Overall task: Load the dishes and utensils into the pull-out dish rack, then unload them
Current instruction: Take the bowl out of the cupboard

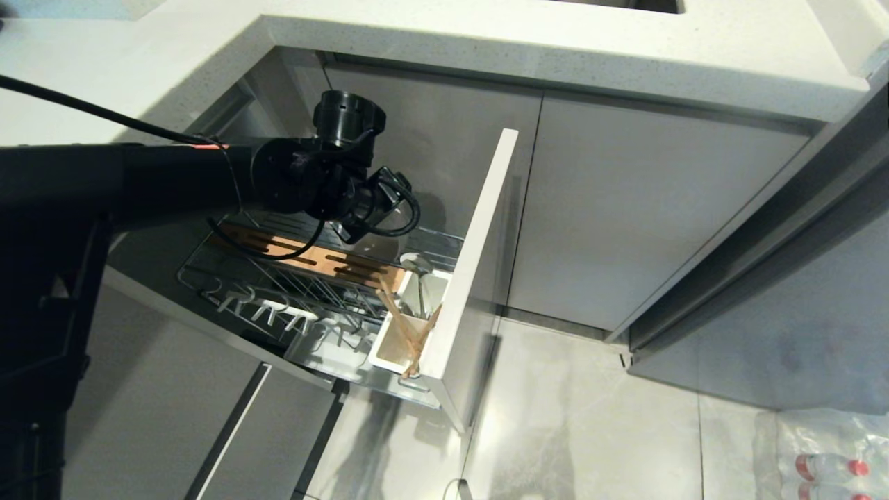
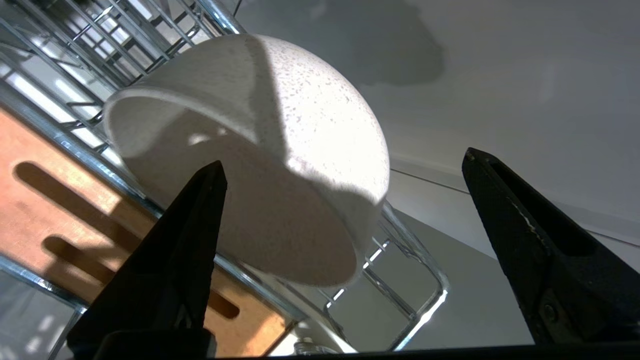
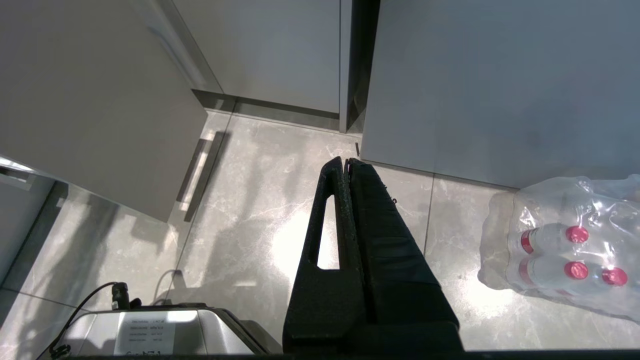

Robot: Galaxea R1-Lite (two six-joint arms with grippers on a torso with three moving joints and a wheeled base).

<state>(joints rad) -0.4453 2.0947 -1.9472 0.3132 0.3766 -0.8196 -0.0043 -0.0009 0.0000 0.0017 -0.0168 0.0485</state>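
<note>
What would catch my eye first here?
The black left arm reaching over the pulled-out dish rack, its left claw open around a white bowl lying on its side on the wires. Chopsticks and a spoon stand in the white cup at the front panel.

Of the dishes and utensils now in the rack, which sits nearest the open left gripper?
The white bowl, lying tilted right before the left gripper; chopsticks and spoon stand farther off.

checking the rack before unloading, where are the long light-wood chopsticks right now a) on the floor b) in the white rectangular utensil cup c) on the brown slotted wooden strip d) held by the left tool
b: the long light-wood chopsticks stand tilted in the white rectangular utensil cup behind the rack's front panel.
</note>
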